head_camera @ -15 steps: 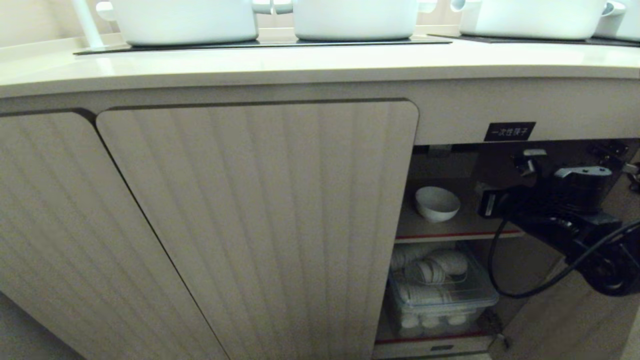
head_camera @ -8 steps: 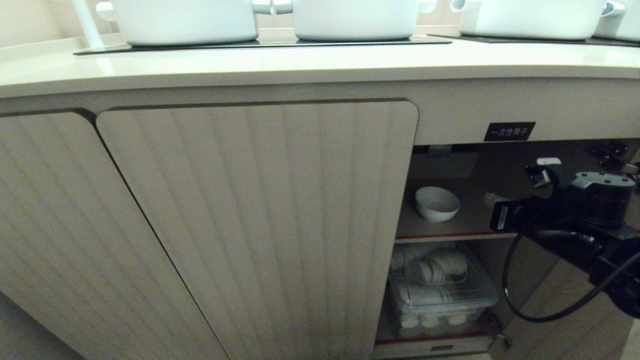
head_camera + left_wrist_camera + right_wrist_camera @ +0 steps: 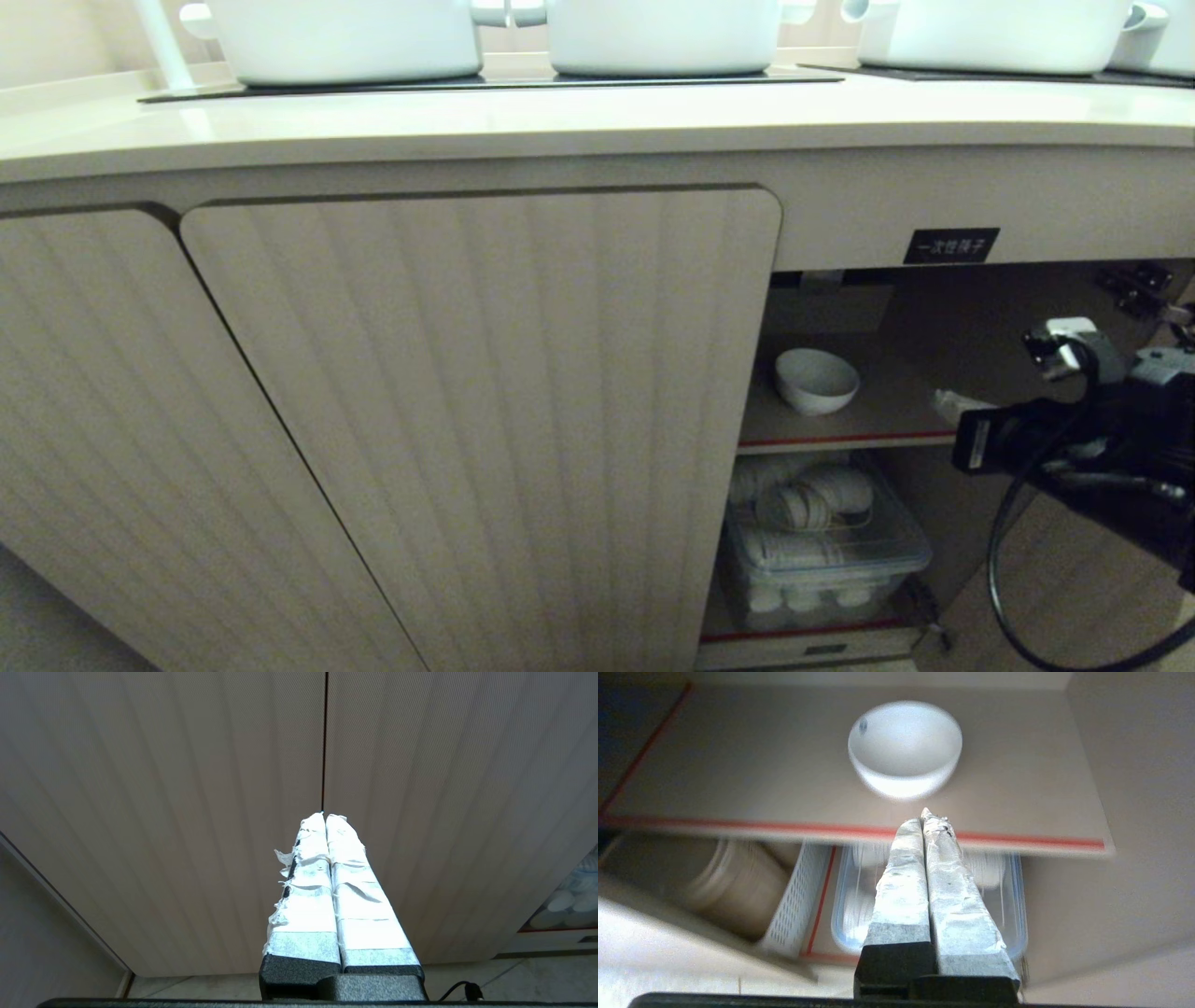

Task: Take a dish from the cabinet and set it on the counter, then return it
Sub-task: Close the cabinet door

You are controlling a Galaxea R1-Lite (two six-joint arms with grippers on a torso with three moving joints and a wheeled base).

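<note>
The small glossy white round bowl (image 3: pixel 816 380) sits on the beige cabinet's (image 3: pixel 485 392) inner shelf (image 3: pixel 896 411); the right end effector (image 3: pixel 925 814), fingers pressed together and empty, hangs just outside.

One bowl (image 3: pixel 816 379), four pots (image 3: pixel 341 37), two grippers (image 3: pixel 926 816).

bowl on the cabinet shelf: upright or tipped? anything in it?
Upright and empty. The bowl sits mouth-up on the shelf, its bare white inside showing in the right wrist view; the right gripper hovers in front, shut.

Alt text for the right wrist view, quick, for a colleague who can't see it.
A small white bowl sits on the cabinet shelf, just beyond the shut right pincer. Below the shelf are a clear tub of white dishes and a white basket.
</note>
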